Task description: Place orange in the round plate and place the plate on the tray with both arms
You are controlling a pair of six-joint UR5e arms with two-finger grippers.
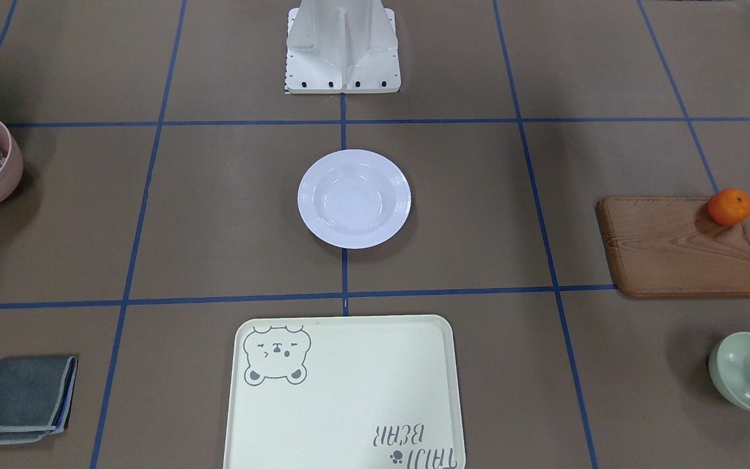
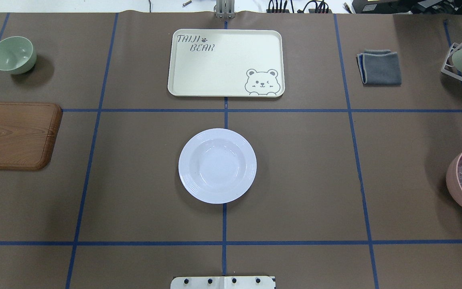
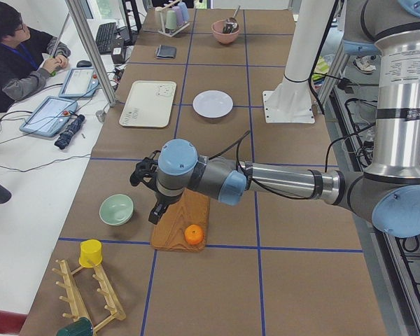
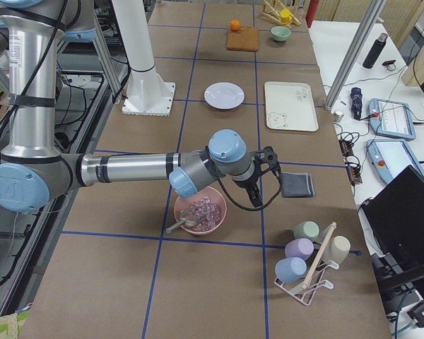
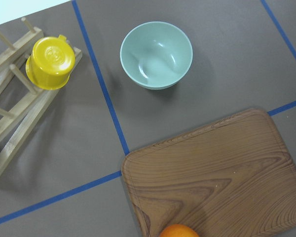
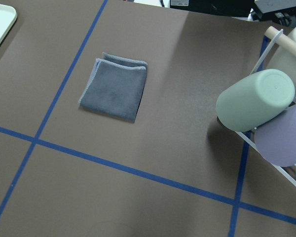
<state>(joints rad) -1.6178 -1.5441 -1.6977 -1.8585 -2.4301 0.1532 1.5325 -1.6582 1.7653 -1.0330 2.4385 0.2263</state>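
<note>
The orange (image 1: 730,206) rests on a corner of a brown wooden board (image 1: 681,247); its top also peeks in at the bottom of the left wrist view (image 5: 179,231). The round plate (image 2: 217,165) lies bare at the table's middle. Beyond it sits the tray (image 2: 226,62), nothing on it. My left gripper (image 3: 148,192) hangs above the board's edge, a little away from the orange (image 3: 192,234). The right gripper (image 4: 261,180) hovers between a pink bowl and a grey cloth. Both grippers show only in the side views, and both are open.
A pale green bowl (image 5: 156,55) stands near the board, beside a wooden rack holding a yellow cup (image 5: 50,62). The pink bowl (image 4: 200,210) holds clear pieces and a utensil. A folded grey cloth (image 6: 114,91) and a cup rack (image 4: 307,261) lie at the right end. A person (image 3: 14,56) sits across.
</note>
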